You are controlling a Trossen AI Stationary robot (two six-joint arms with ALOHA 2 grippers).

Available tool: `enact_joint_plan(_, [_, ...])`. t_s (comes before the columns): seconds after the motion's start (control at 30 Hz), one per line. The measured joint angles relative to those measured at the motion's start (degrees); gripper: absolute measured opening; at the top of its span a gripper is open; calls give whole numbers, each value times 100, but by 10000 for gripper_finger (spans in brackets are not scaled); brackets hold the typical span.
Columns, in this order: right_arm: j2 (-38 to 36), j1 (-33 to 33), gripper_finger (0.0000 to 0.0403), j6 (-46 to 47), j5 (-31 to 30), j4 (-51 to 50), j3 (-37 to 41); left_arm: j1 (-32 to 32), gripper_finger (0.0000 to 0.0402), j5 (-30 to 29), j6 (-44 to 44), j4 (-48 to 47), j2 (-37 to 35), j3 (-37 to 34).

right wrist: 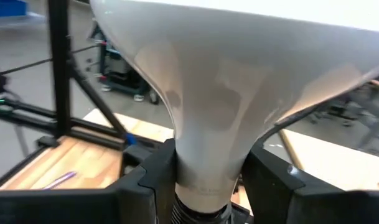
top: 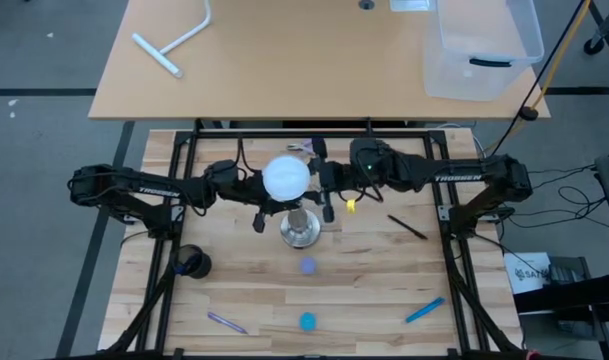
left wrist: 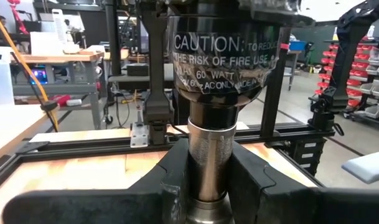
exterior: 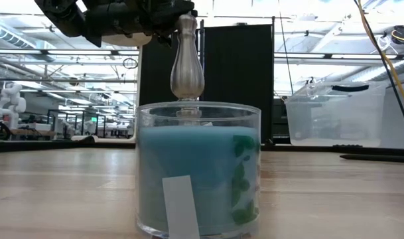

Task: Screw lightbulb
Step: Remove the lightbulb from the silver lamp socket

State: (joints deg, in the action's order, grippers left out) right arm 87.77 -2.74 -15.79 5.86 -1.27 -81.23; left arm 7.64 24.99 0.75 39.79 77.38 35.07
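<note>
a: where's your lightbulb (top: 286, 177) relative to the right gripper (right wrist: 205, 180)?

b: you've got it sitting on top of the socket stand (top: 301, 228), mid-table. the right gripper reaches in from the right at the bulb's narrow neck, one dark finger (right wrist: 149, 180) pressed to each side, so it's clamped on the lightbulb just above the screw base.

a: and the left gripper (left wrist: 208, 180)?

b: it comes from the left, lower down. its fingers (left wrist: 173, 177) are closed on the stand's silvery post, just under the black socket with the caution lettering.

a: what can't you see?

b: from above, the white globe covers the socket and both sets of fingertips. at table height a blue candle jar (exterior: 198, 169) blocks the stand's base, and the bulb is cut off at the top edge. the thread is probably partway into the socket, but you can't tell how far; the right wrist view shows only a sliver of it.
</note>
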Motion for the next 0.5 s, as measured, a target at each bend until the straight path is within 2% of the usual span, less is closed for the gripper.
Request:
enact_joint_plan(0.23, [9,-394,146,104,1435,-142,-72,-15,75,156,58,-24,-1,2])
enact_joint_plan(0.5, [29,-675,145,372,2303,-10,-68,-17,75,155,62,2,-7,4])
